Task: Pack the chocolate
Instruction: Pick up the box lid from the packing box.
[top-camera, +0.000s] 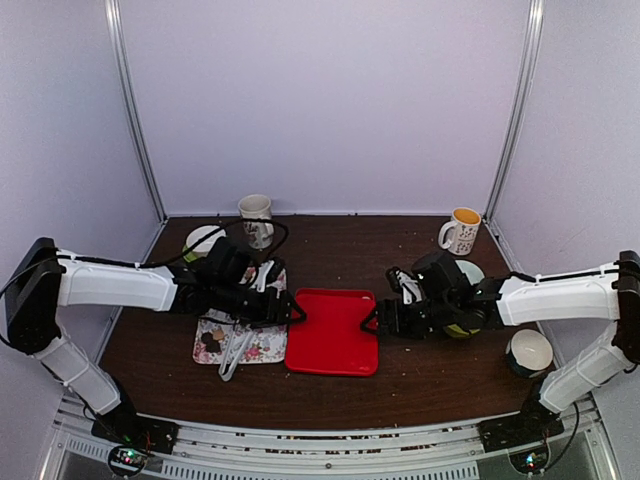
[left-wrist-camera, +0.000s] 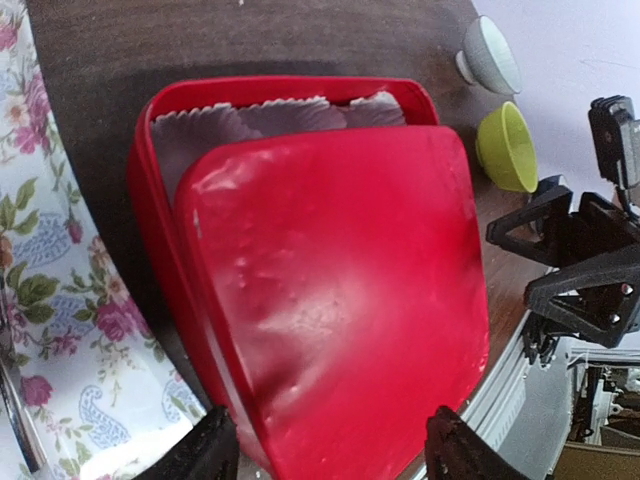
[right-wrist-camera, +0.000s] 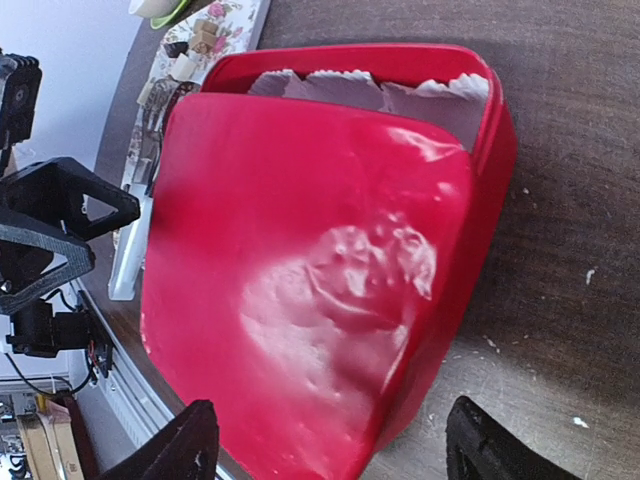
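With the red box (left-wrist-camera: 150, 190) between them and its lid (left-wrist-camera: 340, 300) lying skewed, paper lining (left-wrist-camera: 260, 118) showing, the left gripper (left-wrist-camera: 330, 462) and right gripper (right-wrist-camera: 330, 450), both wide open, should press evenly, though chocolate (right-wrist-camera: 200, 38) apparently sits on the floral tray (left-wrist-camera: 60, 300) beside it.

No text, label or number is legible — anywhere.
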